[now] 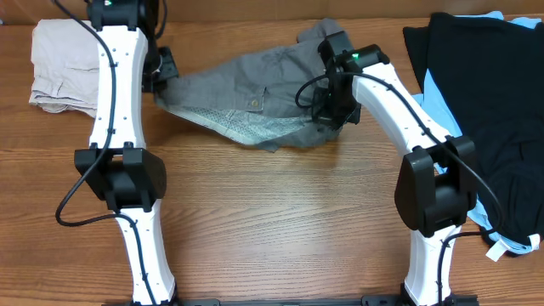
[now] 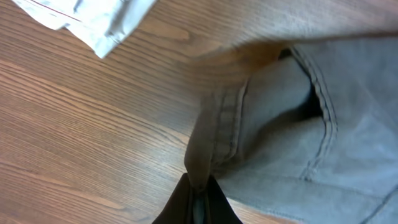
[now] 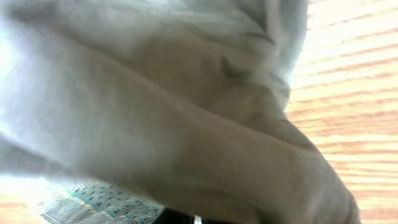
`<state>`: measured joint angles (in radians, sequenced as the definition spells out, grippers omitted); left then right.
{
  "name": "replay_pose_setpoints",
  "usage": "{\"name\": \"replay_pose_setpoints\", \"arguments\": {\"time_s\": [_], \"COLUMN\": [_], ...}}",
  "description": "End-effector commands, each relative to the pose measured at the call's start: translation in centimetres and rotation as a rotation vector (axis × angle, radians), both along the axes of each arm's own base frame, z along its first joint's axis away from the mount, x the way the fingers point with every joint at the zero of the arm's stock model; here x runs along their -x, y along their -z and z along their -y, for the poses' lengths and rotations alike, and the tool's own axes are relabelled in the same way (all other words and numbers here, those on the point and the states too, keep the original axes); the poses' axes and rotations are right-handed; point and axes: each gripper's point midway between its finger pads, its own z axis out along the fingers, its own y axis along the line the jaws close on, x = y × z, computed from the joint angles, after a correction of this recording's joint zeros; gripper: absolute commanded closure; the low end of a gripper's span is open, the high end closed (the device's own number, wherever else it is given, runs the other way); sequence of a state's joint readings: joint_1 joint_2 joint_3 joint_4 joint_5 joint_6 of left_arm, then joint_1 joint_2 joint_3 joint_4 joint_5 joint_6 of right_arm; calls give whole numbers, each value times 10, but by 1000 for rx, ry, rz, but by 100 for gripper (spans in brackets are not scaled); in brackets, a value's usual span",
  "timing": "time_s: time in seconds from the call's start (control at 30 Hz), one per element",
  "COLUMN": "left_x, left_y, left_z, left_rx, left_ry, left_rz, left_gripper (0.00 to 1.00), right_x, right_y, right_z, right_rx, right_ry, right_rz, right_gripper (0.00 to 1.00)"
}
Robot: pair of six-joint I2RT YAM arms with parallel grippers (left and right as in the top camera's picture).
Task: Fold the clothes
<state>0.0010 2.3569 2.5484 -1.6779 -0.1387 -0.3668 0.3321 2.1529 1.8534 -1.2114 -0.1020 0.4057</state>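
The grey shorts [image 1: 246, 98] lie spread across the far middle of the table, inner lining showing along the near edge. My left gripper [image 1: 161, 75] is shut on the shorts' left edge; in the left wrist view [image 2: 199, 186] its fingers pinch a seamed fold of grey cloth [image 2: 217, 134] above the wood. My right gripper [image 1: 333, 110] is at the shorts' right end. In the right wrist view grey cloth [image 3: 186, 124] fills the frame and hides the fingers, with patterned lining [image 3: 93, 202] at the bottom left.
A beige garment [image 1: 59, 64] lies at the far left, also showing in the left wrist view [image 2: 93, 18]. Black clothes [image 1: 484, 93] over light-blue ones [image 1: 438, 89] are piled at the right. Bare wood [image 1: 280, 221] runs between the arm bases.
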Motion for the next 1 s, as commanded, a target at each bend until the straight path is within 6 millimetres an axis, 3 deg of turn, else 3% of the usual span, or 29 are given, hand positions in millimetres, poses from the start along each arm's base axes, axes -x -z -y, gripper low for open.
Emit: {"name": "replay_pose_setpoints", "arguments": {"time_s": [0.0, 0.13, 0.27, 0.43, 0.67, 0.97], "left_x": [5, 8, 4, 2, 0, 0], "left_y": [4, 27, 40, 42, 42, 42], "left_z": [9, 22, 30, 30, 29, 28], "left_rx": [-15, -12, 18, 26, 25, 22], "left_ry": [39, 67, 74, 74, 71, 71], "left_rz": [-19, -64, -65, -55, -49, -50], "left_gripper": [96, 96, 96, 96, 96, 96], "right_x": [-1, 9, 23, 41, 61, 75], "right_y": [-21, -26, -26, -20, -6, 41], "right_z": [-21, -53, -69, -81, -68, -26], "right_rx": [-106, -207, -210, -120, 177, 339], "right_ry": [-71, -134, -175, -173, -59, 89], "right_rz": [38, 27, 0, -20, 10, -12], "right_gripper": [85, 67, 62, 52, 32, 29]}}
